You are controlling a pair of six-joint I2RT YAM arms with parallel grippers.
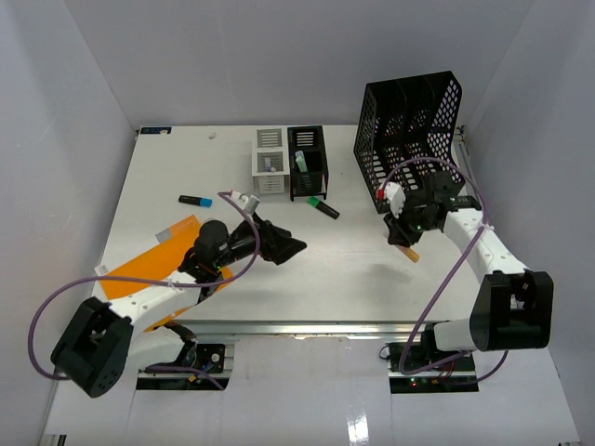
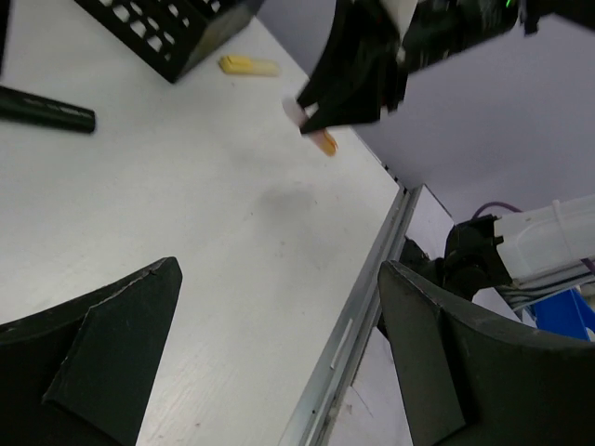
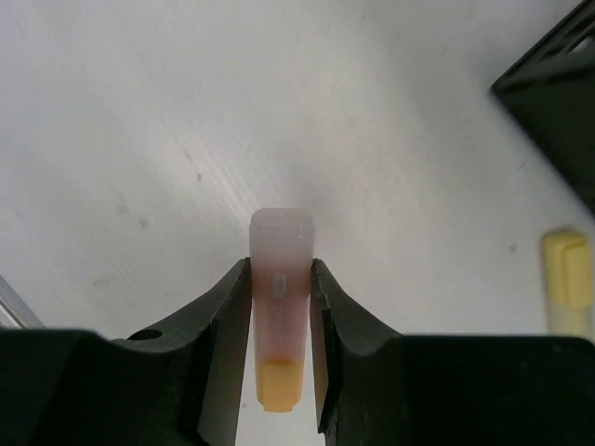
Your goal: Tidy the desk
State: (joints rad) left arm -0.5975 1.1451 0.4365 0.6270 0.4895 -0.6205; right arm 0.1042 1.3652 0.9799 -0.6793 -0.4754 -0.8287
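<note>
sorting pens on the white bench (image 1: 353,269): one orange folder (image 1: 153,258); left hand (image 1: 284,243) spread wide, empty; blue pen (image 1: 194,200); one white holder (image 1: 270,163), one black holder (image 1: 308,163); green pen (image 1: 323,208); one mesh rack (image 1: 409,130); right hand (image 1: 405,243) clamped on orange pen (image 3: 279,279), held above the bench; yellow pen (image 3: 567,279) by the rack. four pens. next, probably: carry to a holder, lower upright.

Left arm (image 1: 139,295) hides part of the orange sheet (image 1: 153,258). Yellow marker (image 3: 567,274) slips behind the right pincer (image 3: 280,271); the label on its highlighter (image 3: 279,237) is blurred. Far white speck (image 1: 213,136): too small to tell.
</note>
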